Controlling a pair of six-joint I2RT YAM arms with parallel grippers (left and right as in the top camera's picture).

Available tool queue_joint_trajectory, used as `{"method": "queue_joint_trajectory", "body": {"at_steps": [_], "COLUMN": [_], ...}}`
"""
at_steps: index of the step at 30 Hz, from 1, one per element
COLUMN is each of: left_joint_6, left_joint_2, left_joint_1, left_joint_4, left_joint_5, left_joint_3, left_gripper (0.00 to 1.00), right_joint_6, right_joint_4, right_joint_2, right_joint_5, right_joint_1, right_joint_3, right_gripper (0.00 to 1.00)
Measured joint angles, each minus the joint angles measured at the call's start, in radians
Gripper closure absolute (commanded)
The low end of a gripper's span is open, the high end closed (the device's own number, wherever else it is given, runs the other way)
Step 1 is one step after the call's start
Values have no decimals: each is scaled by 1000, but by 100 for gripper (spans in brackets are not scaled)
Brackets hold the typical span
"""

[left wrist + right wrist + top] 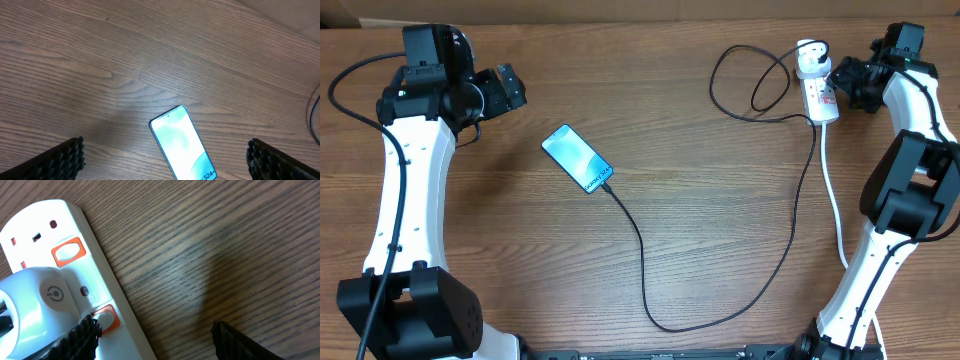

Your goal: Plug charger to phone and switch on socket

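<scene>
Step in hand, by appearance: switching on.

Locate phone (pixel 577 158) left of table centre, screen lit, with charger (pixel 644 280) cable meeting its 4 o'clock end. Appears plugged in, though too small to confirm seating. Follow cable round to white adapter (pixel 35 302), seated on socket (pixel 823 105) at table's 1 o'clock.

Note right gripper (pixel 155 330) at socket's 3 o'clock side: jaws partly parted, grasping nothing, one finger (pixel 80 339) over the strip just beside an orange switch (pixel 111 320). Note left gripper (pixel 510 88) at table's 10 o'clock: jaws fully released, empty, well apart from phone.

Next, likely: lower that finger onto the switch beside the adapter and press squarely. Avoid nudging the adapter. Cannot tell whether switch is already on.
</scene>
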Motion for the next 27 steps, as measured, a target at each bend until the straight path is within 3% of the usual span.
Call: {"method": "queue_joint_trajectory", "body": {"at_steps": [27], "left_joint_6": [0], "left_joint_2": [0], "left_joint_1": [0], "left_joint_4": [0], "left_joint_5": [0], "left_joint_3": [0], "left_gripper": [0], "right_joint_6": [0], "right_joint_4": [1], "right_joint_2": [8], "right_joint_5": [-3], "right_joint_1": [13], "right_joint_3": [0], "right_gripper": [27]}}
